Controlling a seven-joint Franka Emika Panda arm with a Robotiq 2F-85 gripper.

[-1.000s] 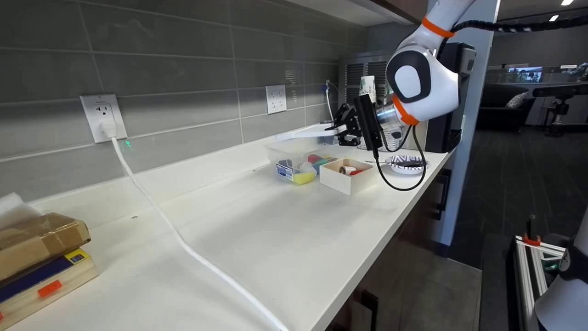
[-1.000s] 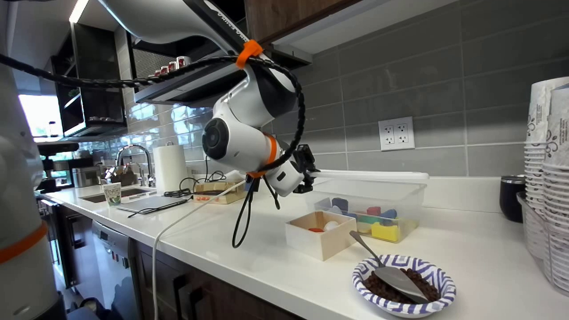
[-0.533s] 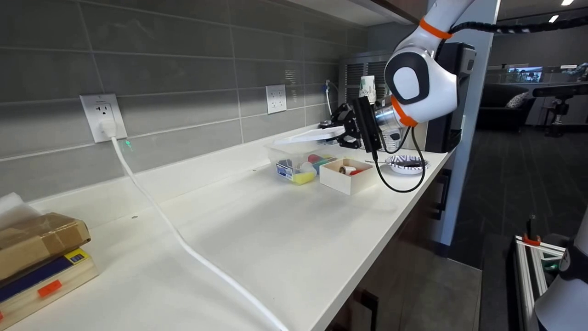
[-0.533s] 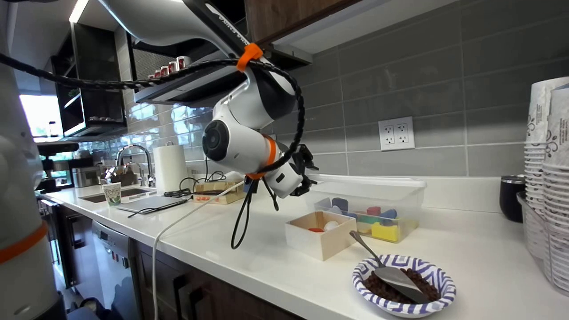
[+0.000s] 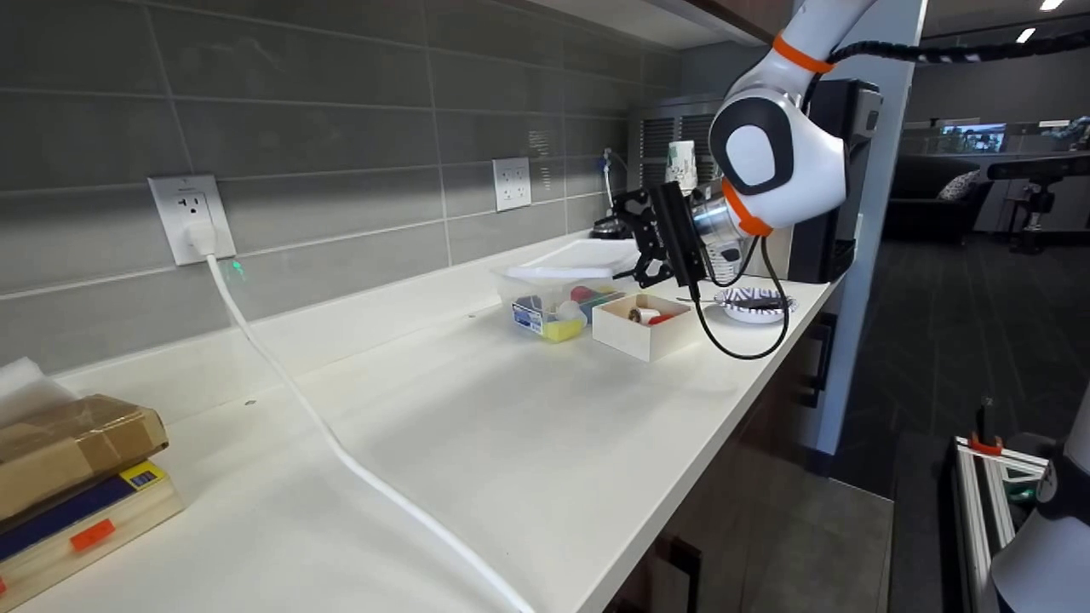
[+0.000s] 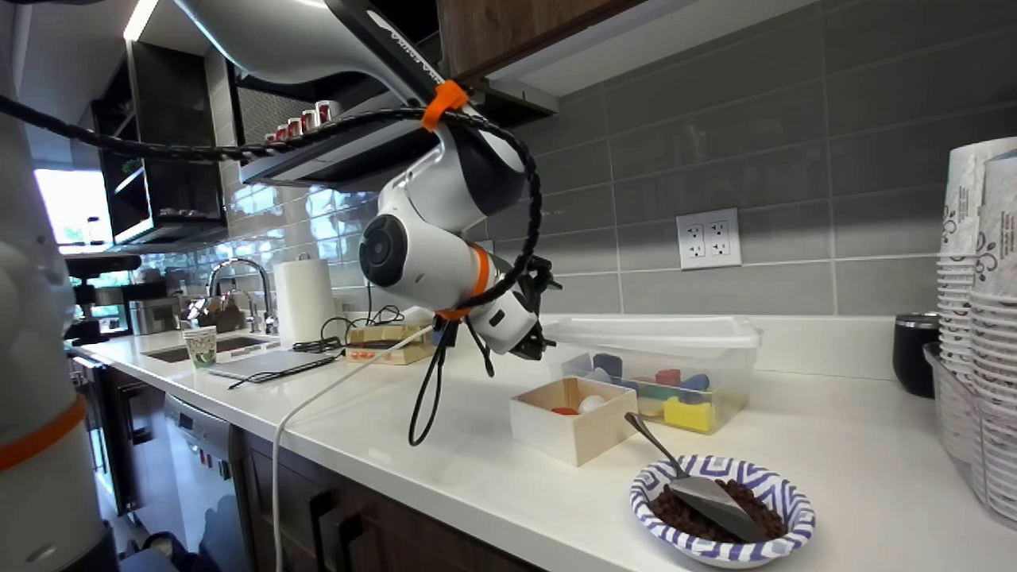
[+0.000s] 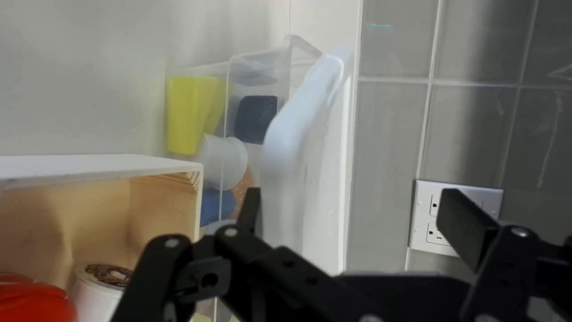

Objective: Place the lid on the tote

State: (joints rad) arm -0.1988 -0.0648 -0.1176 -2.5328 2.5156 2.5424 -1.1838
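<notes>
- Arm (image 6: pixel 433 258) bent over the countertop (image 5: pixel 477 434), gripper (image 5: pixel 619 237) facing the back edge, jaws spread wide near the lid (image 6: pixel 651 330).
- Pale, flat, translucent lid lying atop the tote (image 6: pixel 735 373), by that edge.

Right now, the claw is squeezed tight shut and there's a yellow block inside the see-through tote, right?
Not quite: the claw isn't shut; the wrist view shows it wide open. A yellow block is inside the see-through tote, as you said.
</notes>
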